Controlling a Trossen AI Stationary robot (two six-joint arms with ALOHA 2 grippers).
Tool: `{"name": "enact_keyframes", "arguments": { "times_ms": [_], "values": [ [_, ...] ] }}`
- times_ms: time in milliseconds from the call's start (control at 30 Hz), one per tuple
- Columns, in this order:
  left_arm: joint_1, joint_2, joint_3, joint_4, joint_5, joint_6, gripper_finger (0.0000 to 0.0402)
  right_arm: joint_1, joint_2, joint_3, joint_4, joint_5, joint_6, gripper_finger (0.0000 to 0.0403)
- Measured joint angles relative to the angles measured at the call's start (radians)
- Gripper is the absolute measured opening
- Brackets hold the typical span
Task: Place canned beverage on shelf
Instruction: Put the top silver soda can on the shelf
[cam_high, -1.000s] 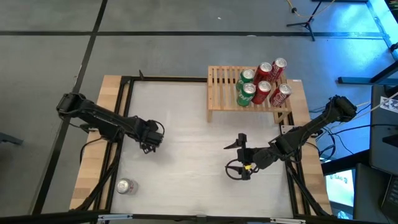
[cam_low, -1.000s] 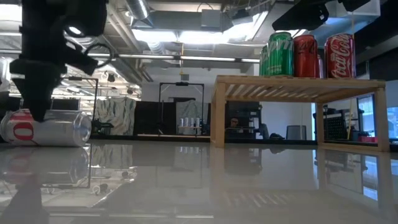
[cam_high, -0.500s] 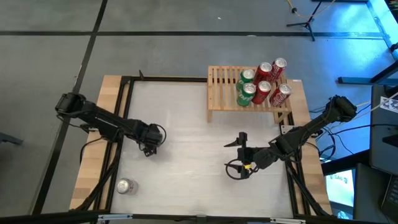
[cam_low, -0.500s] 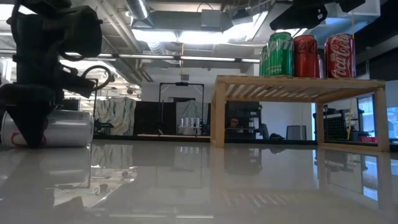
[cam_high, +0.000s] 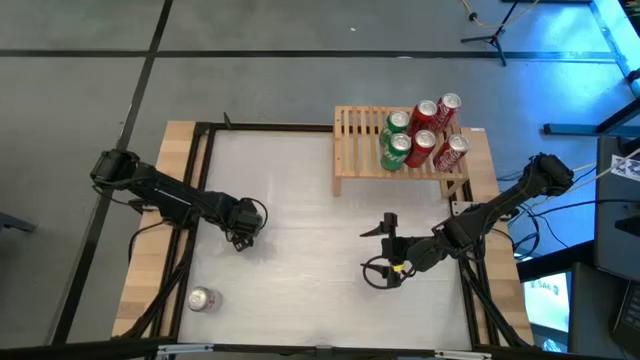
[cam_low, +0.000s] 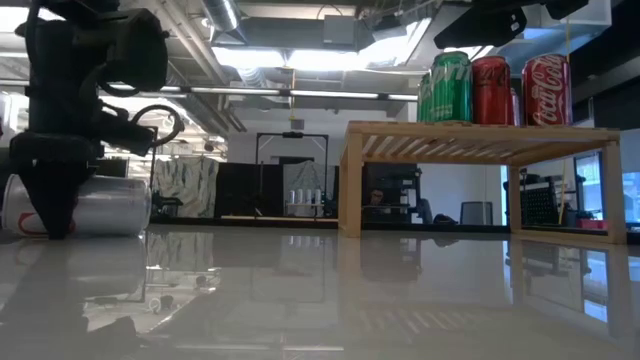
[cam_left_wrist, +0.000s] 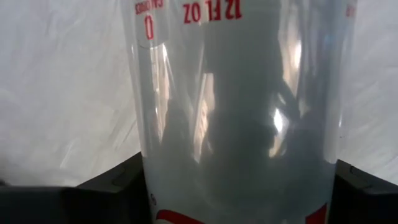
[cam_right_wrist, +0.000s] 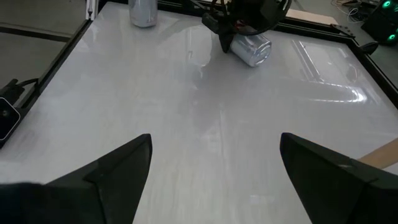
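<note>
The shelf (cam_high: 400, 152) stands at the table's (cam_high: 300, 290) upper right in the high view, six upright cans (cam_high: 422, 138) crowded on its right half; a lying can (cam_right_wrist: 252, 48) sits at mid-left beneath the left gripper (cam_high: 241, 234); another can (cam_high: 201, 299) stands upright at lower left; the right gripper (cam_high: 385, 250) is low at centre-right.

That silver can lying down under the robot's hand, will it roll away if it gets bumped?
Probably yes. The silver can lies on its round side on the smooth, shiny table, so a sideways nudge could roll it. Its glossy metal looks slippery, so the left gripper above it may need a firm squeeze.
</note>
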Motion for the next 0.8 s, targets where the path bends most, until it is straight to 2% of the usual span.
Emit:
{"name": "enact_keyframes", "arguments": {
  "times_ms": [233, 400, 567, 667, 800],
  "values": [
    [-0.052, -0.001, 0.165, -0.054, -0.006, -0.007, 0.0278, 0.000, 0.000, 0.000, 0.001, -0.002, 0.000, 0.0349],
    [-0.110, -0.001, 0.279, 0.017, -0.025, 0.001, 0.0278, 0.000, 0.018, 0.000, 0.030, 0.031, 0.001, 0.0349],
    [-0.165, 0.015, 0.325, 0.232, -0.072, 0.094, 0.0278, -0.016, 0.094, 0.000, 0.107, 0.053, -0.057, 0.0349],
    [-0.188, 0.053, 0.326, 0.363, -0.084, 0.153, 0.0278, -0.044, 0.146, 0.000, 0.216, 0.047, -0.111, 0.0349],
    [-0.210, 0.131, 0.326, 0.527, -0.084, 0.215, 0.0278, -0.092, 0.203, 0.000, 0.369, -0.031, -0.154, 0.0349]
  ]
}}
